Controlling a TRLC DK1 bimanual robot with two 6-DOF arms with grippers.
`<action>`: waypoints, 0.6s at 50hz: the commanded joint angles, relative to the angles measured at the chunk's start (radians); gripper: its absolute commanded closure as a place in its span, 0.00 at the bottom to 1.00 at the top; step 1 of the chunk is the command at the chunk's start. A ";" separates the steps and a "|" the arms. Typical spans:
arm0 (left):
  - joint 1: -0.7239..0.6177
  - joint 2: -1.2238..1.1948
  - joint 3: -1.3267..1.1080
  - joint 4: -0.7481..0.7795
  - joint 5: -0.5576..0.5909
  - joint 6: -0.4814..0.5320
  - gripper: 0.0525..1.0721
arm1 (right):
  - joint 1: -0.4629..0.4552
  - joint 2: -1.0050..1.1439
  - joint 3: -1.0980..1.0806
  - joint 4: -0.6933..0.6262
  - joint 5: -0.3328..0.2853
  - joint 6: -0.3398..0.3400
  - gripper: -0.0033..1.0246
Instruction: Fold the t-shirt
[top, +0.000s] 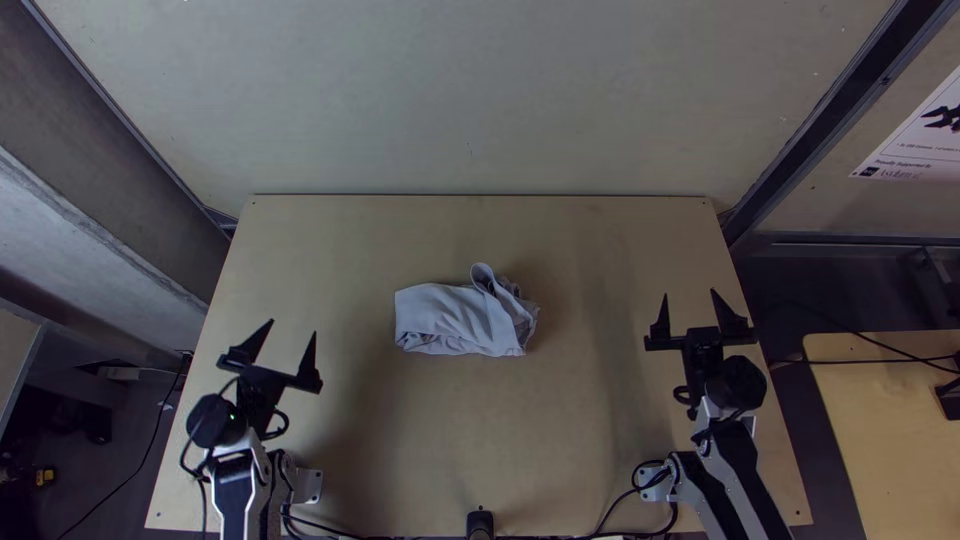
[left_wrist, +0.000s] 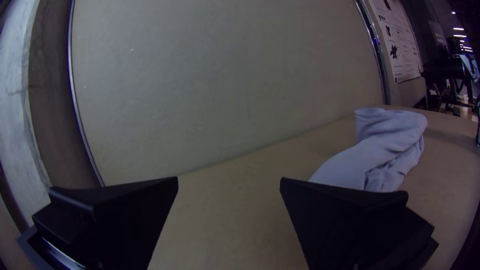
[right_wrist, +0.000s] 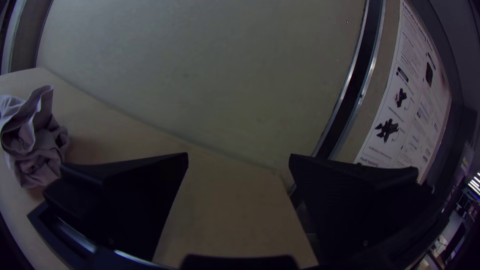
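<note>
- Here's the shirt (top: 455, 318), lying loosely bunched on the table (top: 450, 450), around the middle from side to side; it sits between the two grippers, well apart from both.
- Its left part lies fairly smooth, with small wrinkles; the right end is the messy one – crumpled folds all over, and a curled loop of cloth standing up at the far side.
- Over on the left, the left gripper (top: 292, 328) has its fingers spread wide; just bare table between them, no cloth in its grasp.
- Across on the right, the right gripper (top: 689, 294) matches it – fingers wide apart, nothing held; both grippers point towards the far edge.
- Beyond that edge stands a pale wall (top: 470, 100); a poster (top: 915, 140) hangs off to the right, above a second table (top: 880, 430).
</note>
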 joint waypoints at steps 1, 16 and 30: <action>0.013 -0.063 -0.026 -0.004 0.010 -0.031 0.04 | -0.009 0.005 -0.051 0.054 -0.002 0.051 0.07; 0.005 -0.069 -0.057 0.009 0.012 -0.056 0.04 | 0.016 -0.592 -0.182 -0.146 -0.077 0.125 0.04; 0.010 -0.066 -0.060 -0.009 0.010 -0.073 0.04 | 0.019 -0.590 -0.182 -0.253 -0.086 0.079 0.04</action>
